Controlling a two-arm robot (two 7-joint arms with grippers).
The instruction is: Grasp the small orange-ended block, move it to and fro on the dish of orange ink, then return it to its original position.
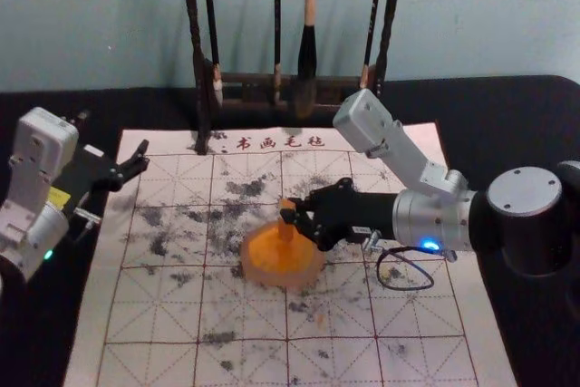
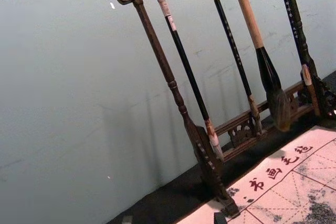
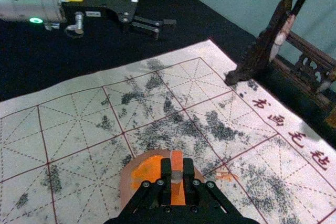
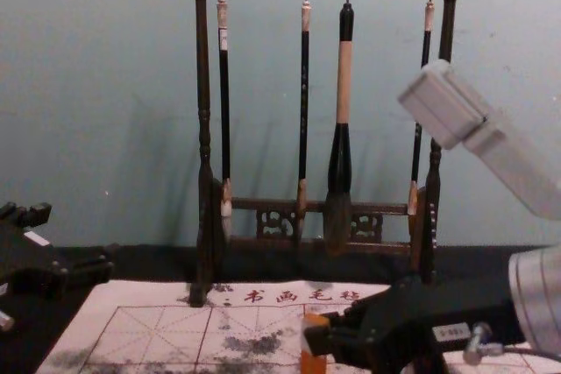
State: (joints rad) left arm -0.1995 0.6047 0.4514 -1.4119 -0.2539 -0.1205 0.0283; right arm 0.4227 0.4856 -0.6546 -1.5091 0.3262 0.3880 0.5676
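My right gripper [image 1: 292, 212] reaches in from the right over the dish, shut on the small orange-ended block [image 1: 286, 230]. The right wrist view has the gripper [image 3: 177, 174] with its fingers on both sides of the block [image 3: 176, 162], whose upper end is orange above a pale band. Upright in the chest view, the block [image 4: 313, 362] shows orange low down. Orange ink covers the middle of the round pinkish dish [image 1: 257, 275]; whether the block touches it, I cannot tell. My left gripper [image 1: 140, 159] is parked open at the mat's left edge; its tips also show in the left wrist view [image 2: 174, 219].
A white calligraphy mat [image 1: 154, 314] with red grid lines and dark ink smudges lies under the dish on a black-covered table [image 1: 535, 124]. Behind it stands a dark wooden rack [image 4: 203, 129] with several hanging brushes, including a thick one [image 4: 344, 85].
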